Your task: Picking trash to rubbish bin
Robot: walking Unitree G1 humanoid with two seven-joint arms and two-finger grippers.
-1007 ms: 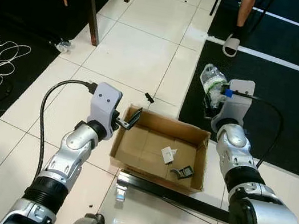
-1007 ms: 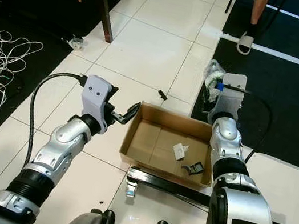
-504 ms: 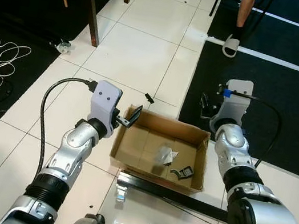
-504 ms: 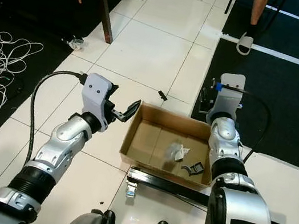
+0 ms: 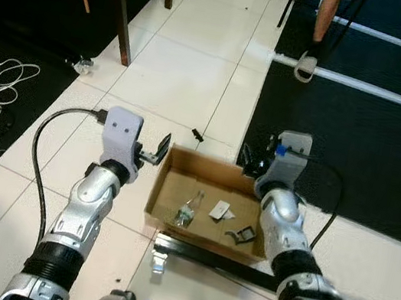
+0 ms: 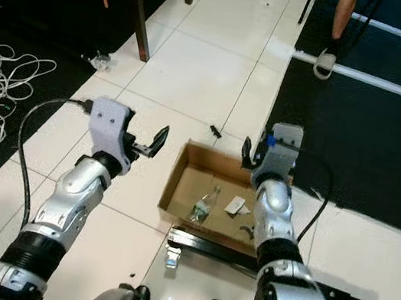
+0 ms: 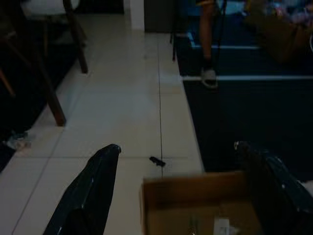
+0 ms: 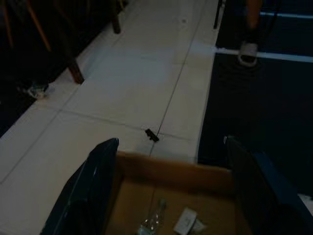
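Cardboard box [image 5: 171, 189] holds a plastic bottle [image 5: 186, 211].

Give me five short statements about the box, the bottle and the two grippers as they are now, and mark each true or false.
1. The plastic bottle lies inside the cardboard box. True.
2. The right gripper is shut on the bottle. False: its fingers are spread open and hold nothing.
3. The left gripper is open. True.
4. The box stands on the dark mat. False: it sits on the white tile floor beside the mat.
5. A small black scrap lies on the tiles beyond the box. True.
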